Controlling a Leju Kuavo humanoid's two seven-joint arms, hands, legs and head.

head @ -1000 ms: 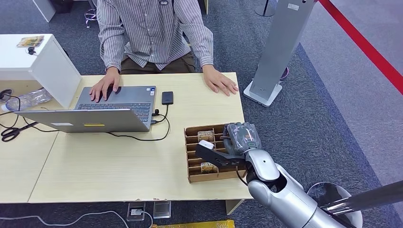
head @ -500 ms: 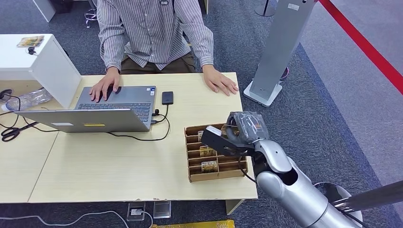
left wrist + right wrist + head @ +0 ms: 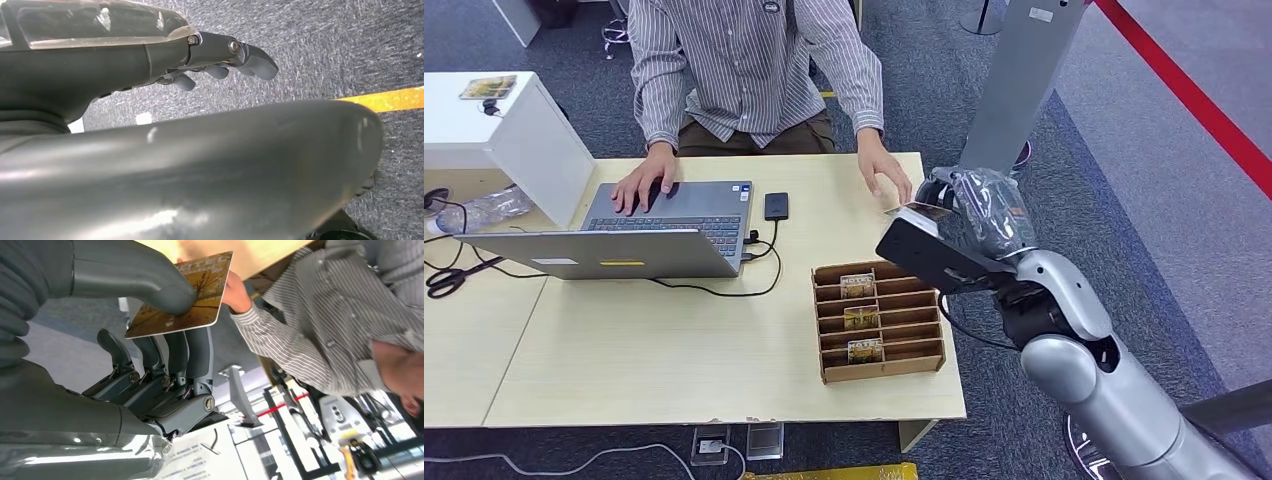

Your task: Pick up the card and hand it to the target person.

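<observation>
The right hand (image 3: 969, 215) is raised above the far right corner of the desk (image 3: 674, 350), holding out the card (image 3: 182, 297). From the right wrist view the grip is plain: the thick grey thumb (image 3: 135, 277) presses down on the card's printed face, and the dark fingers (image 3: 172, 352) lie close together under it, so the card is pinched flat between them. The card shows a brownish-gold picture with a bare tree on it (the lettering along its edge is too small to read). In the head view the card (image 3: 908, 210) is just a thin pale sliver sticking out of the hand toward the person.

The person's hand (image 3: 884, 172) is lifted off the desk and sits just beyond the card's free end; in the right wrist view the person's fingers (image 3: 235, 292) seem to meet the card's far edge, though I cannot tell whether they grip it. Their other hand (image 3: 642, 182) rests on the laptop (image 3: 624, 235), well away from the robot's hand.

Below and behind the right hand is the cardboard slotted tray (image 3: 879, 322), with a few more cards standing in its slots.

The left hand (image 3: 220, 60) hangs over dark carpet, its fingers stretched out open with nothing in them.
</observation>
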